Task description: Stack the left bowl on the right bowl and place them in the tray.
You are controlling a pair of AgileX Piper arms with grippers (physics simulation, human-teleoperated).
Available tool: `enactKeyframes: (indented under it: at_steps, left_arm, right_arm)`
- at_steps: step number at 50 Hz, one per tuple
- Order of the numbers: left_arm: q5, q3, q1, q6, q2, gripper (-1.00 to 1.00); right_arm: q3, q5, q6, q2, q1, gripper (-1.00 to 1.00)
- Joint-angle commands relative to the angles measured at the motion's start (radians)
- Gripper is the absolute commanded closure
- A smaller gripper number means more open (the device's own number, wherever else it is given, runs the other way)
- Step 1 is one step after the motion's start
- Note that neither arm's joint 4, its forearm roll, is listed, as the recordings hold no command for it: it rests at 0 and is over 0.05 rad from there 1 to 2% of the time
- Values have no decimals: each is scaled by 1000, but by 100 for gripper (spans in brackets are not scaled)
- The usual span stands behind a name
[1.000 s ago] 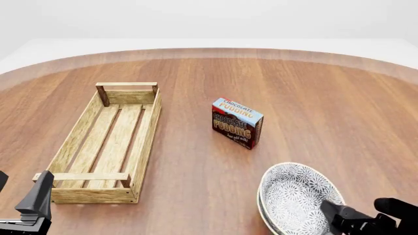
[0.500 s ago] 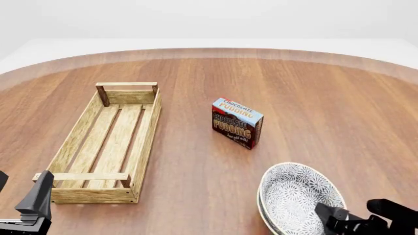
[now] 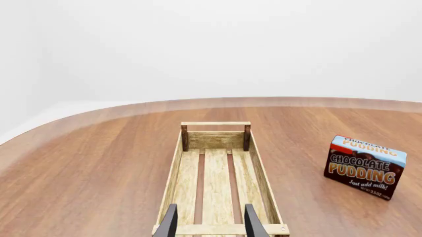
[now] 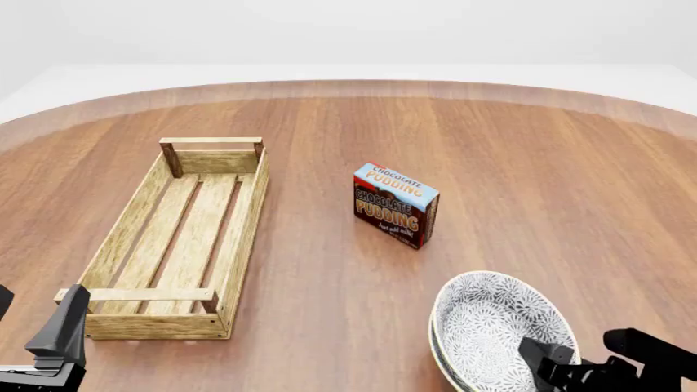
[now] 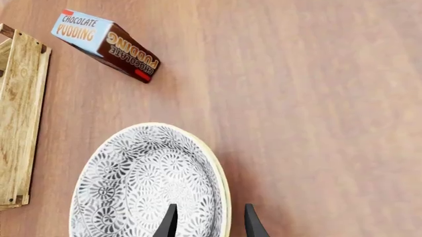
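Sitting apart: two stacked bowls [image 4: 495, 327], one tray [image 4: 179, 237], one pudding box [image 4: 396, 204].

The left gripper [image 4: 60, 347] sits low at the near left corner of the front view, jaws parted. The right gripper [image 4: 583, 363] reaches in from the near right — jaws spread, fingertips [image 5: 170, 222] forward.

Warm reddish-brown wood grain across the table [image 4: 523, 163], with a paler band along its curved far edge. Pale, light-wood slats on the tray [image 4: 248, 214], darker brown on the far handle posts. Grey-and-white floral pattern inside the top bowl [image 4: 495, 327], cream at the rim. Dark brown pudding box [image 4: 394, 205], light blue top, orange and white lettering, a red corner. Black grippers.
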Motion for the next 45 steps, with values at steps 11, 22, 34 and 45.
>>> enactKeyframes:
  at_steps: [11,22,34,45]
  left_arm:
    - [0,0,0,0,0,-100]
    - [0,0,0,0,0,-100]
    - [0,0,0,0,0,-100]
    - [0,0,0,0,0,-100]
  right_arm:
    - [0,-132,30,157,35,100]
    - [0,-18,19,21,22,100]
    - [-15,133,-42,-210,-36,100]
    - [-220,321,-99,-287,-81,100]
